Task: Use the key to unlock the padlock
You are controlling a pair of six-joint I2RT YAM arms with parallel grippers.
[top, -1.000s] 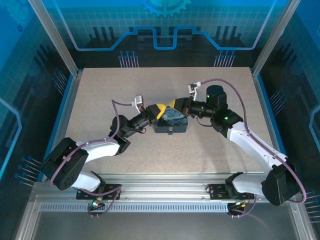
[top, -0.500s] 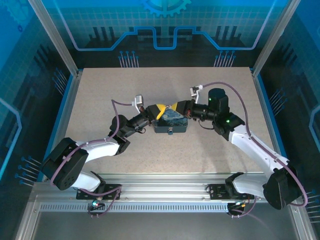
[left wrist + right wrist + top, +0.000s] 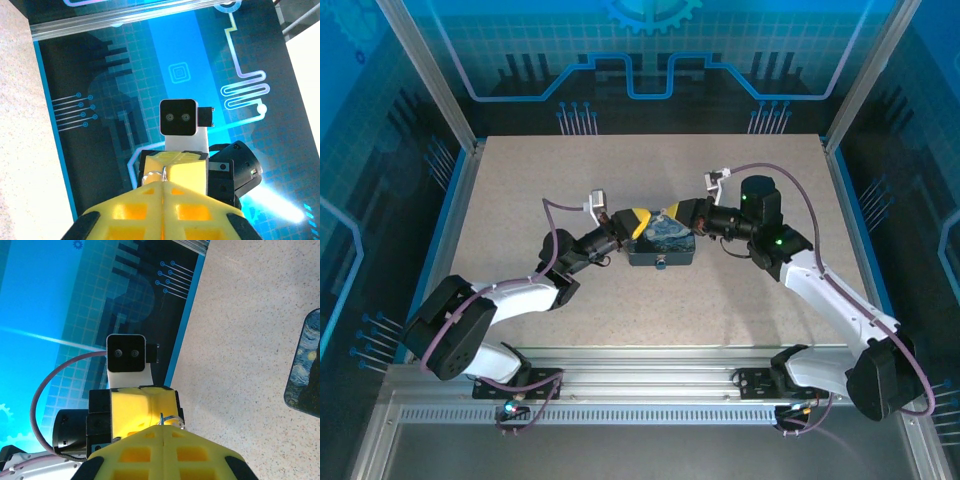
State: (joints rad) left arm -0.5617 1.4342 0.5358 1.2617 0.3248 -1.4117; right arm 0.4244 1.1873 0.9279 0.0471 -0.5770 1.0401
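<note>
Left wrist view: left gripper [image 3: 162, 187] has its yellow fingers together, just a thin seam btwn them, no gap to see. Right at the tips sits a thin silvery wire loop [image 3: 159, 174]. Just past it the right gripper [image 3: 174, 170] faces in, nose to nose. Right wrist view gives the mirror pic: right fingers also pressed to a seam, same loop at the tips, left gripper opposite. Whether either pair actually pinches the loop, can't tell; it's tiny and partly hidden by the tips.

Padlock and key can't be made out as such. The loop is prob. the shackle or a key ring, so both likely sit at that meeting pt. Which arm has which is unclear.

Top view: the two grippers meet tip to tip over the far side of the box [image 3: 662, 245], which rests mid-table [image 3: 570, 180].

Step in hand, as a guess: key-to-lock stage, either lining the key up w/ the keyhole or turning it. Can't tell if the lock is open yet.

Next move calls for very fine alignment. One arm should hold steady like a vise while the other does a small wrist roll w/o pulling away. Main risk is a tiny part slipping out and dropping onto the box.
</note>
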